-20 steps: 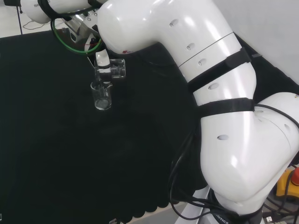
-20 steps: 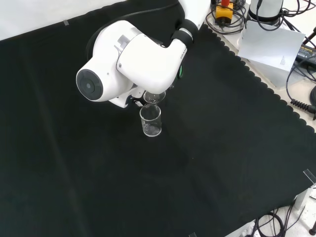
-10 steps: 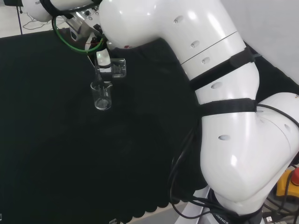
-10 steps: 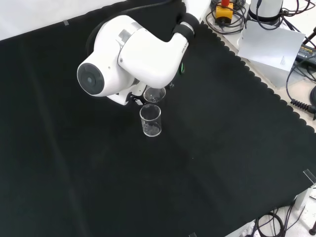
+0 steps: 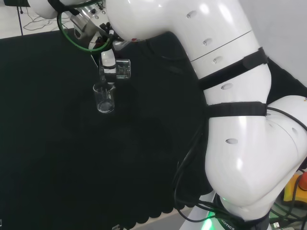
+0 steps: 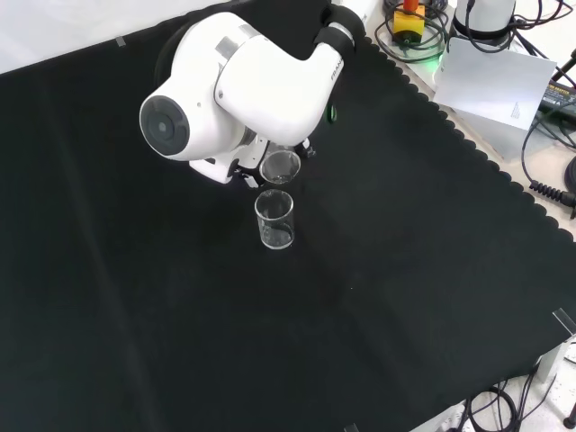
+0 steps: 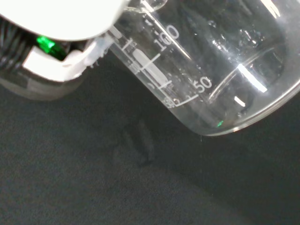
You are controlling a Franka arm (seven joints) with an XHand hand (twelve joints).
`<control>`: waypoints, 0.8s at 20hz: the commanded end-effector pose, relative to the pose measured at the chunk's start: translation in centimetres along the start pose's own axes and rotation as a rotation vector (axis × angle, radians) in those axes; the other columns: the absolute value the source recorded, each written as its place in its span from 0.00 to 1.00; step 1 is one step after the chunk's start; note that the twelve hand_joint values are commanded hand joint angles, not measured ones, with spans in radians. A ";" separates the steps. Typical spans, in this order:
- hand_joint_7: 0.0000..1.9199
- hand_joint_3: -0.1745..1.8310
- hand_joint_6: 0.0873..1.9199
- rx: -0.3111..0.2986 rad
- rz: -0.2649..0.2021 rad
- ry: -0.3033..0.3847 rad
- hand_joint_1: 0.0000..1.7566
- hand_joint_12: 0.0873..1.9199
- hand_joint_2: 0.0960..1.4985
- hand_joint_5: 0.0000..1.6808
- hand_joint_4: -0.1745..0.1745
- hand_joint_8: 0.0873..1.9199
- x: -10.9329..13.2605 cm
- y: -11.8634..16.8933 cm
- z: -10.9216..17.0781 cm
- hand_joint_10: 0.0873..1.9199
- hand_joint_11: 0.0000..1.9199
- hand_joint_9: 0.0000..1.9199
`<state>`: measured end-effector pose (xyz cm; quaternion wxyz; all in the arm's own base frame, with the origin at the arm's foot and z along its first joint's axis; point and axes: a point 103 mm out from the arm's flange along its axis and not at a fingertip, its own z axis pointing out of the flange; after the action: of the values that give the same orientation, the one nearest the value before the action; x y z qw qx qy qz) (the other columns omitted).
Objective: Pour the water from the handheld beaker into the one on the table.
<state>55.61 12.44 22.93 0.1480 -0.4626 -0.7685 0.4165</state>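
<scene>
The hand (image 5: 106,61) is clamped on a tipped glass (image 5: 120,70), its mouth just above the 2nd glass (image 5: 104,98) standing on the cloth (image 5: 57,143). If the mouths misalign, water could spill onto the cloth.

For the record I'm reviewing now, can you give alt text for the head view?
A clear beaker held tipped on its side by the robot's hand hangs just above an upright clear beaker standing on the black cloth. The arm's big white links take up the view's right.
</scene>
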 end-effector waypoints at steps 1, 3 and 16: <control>0.93 0.54 0.42 -0.005 -0.006 0.003 0.64 0.32 0.32 0.74 1.00 0.04 -0.1 -0.1 0.1 0.00 0.73 0.96; 0.93 0.54 0.42 -0.008 -0.008 0.004 0.64 0.32 0.32 0.74 1.00 0.04 -0.1 -0.1 0.1 0.00 0.73 0.96; 0.93 0.54 0.42 -0.106 -0.046 0.051 0.64 0.32 0.32 0.74 1.00 0.04 -0.6 -0.8 0.5 0.00 0.73 0.96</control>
<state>55.15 11.78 23.03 0.1533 -0.4612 -0.7831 0.3880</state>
